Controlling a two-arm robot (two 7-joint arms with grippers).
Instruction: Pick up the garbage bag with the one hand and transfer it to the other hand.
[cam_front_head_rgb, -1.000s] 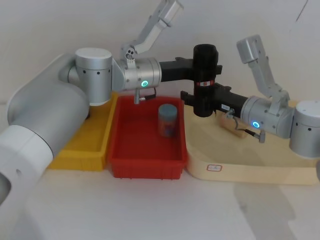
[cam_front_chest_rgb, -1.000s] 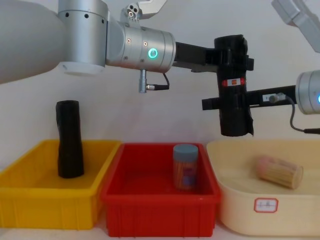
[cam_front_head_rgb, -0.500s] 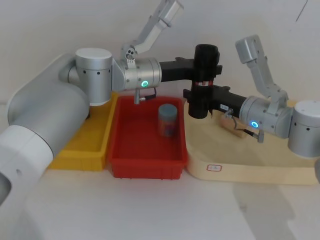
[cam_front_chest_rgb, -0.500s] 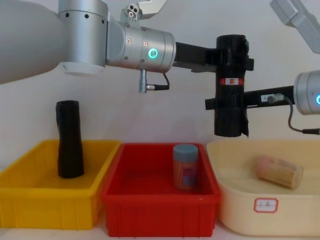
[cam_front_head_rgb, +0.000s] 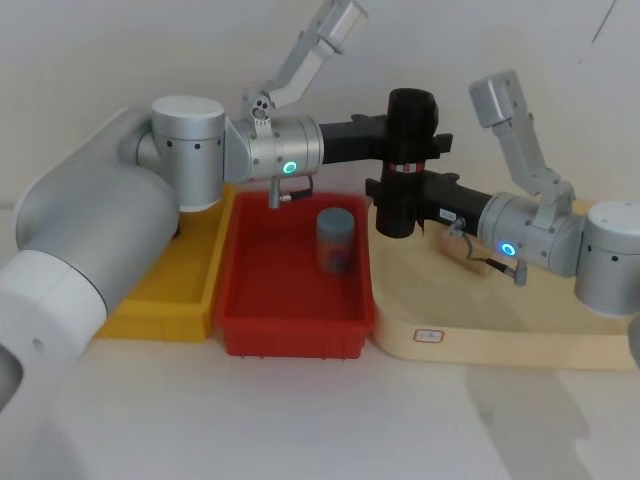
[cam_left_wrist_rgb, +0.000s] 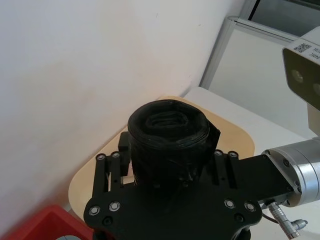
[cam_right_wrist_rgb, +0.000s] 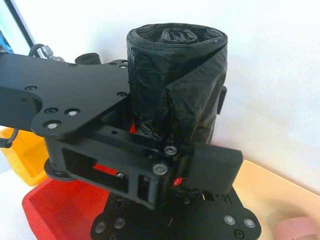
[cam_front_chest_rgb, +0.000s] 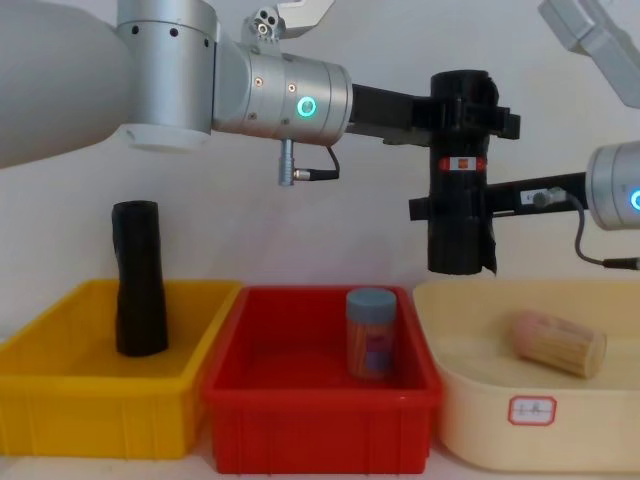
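Note:
The garbage bag (cam_front_chest_rgb: 458, 200), a black roll with a red-and-white label band (cam_front_chest_rgb: 461, 164), hangs upright in the air above the seam between the red bin and the cream tray. My left gripper (cam_front_chest_rgb: 462, 120), on the green-lit arm, brackets the roll's top (cam_left_wrist_rgb: 167, 135); its fingers stand slightly apart from the plastic, open. My right gripper (cam_front_chest_rgb: 455, 208), on the blue-lit arm, reaches in from the right and is shut on the roll below the label. The bag (cam_right_wrist_rgb: 175, 85) rises between both sets of fingers in the right wrist view. In the head view the bag (cam_front_head_rgb: 405, 160) spans both grippers.
A yellow bin (cam_front_chest_rgb: 60, 400) at the left holds a plain black roll (cam_front_chest_rgb: 138, 280). The red bin (cam_front_chest_rgb: 320, 420) holds a blue-lidded can (cam_front_chest_rgb: 371, 333). A tan cylinder (cam_front_chest_rgb: 558, 343) lies in the cream tray (cam_front_chest_rgb: 600, 430). A wall stands close behind.
The bag's lower end swung left until the roll stood upright, as the right gripper closed on it. The left gripper's fingers have since spread slightly wider.

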